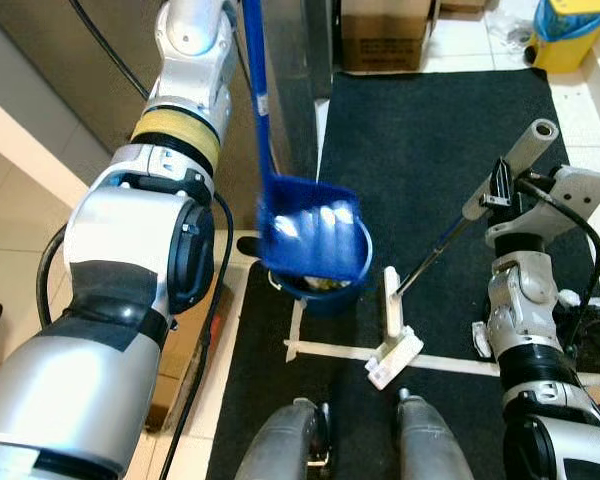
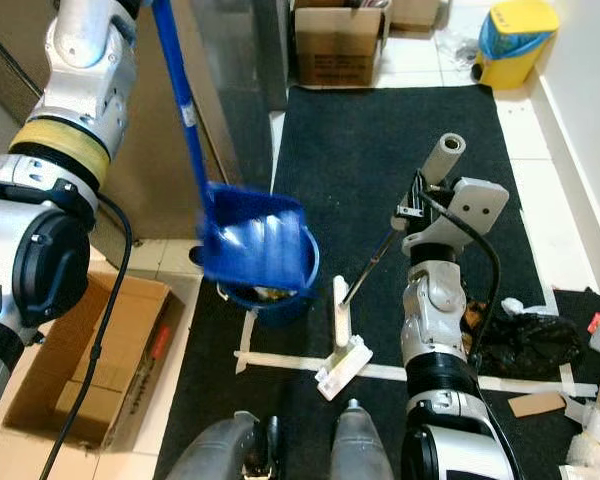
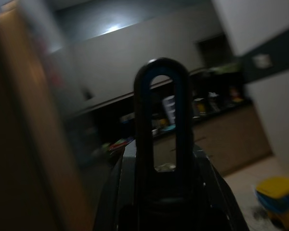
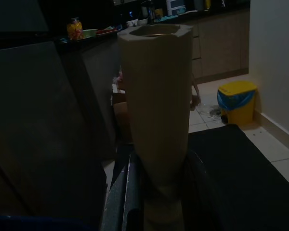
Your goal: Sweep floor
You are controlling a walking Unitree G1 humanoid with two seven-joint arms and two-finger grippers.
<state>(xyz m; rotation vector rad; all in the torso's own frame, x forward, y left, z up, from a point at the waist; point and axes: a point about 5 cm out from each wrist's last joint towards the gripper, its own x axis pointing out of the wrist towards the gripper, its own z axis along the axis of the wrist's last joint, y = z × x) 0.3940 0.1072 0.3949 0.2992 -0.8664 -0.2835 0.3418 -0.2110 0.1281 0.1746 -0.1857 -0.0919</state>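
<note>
Blue dustpan [image 1: 310, 235] at frame centre, tilted over blue bucket [image 1: 325, 285], slightly blurred. Long handle runs to upper left; left gripper [image 3: 161, 144] closed on its loop. Right gripper [image 4: 154, 192] clamped on broom [image 1: 392, 340] grip, centre right; white head rests on black mat [image 1: 430, 130], lower centre.

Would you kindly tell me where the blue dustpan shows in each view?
Left eye: blue dustpan, centre, tilted over the blue bucket.
Right eye: left of centre, over that bucket.
Left wrist: handle loop at centre.
Right wrist: cannot tell.
Shared landmark: yellow bin.
</note>
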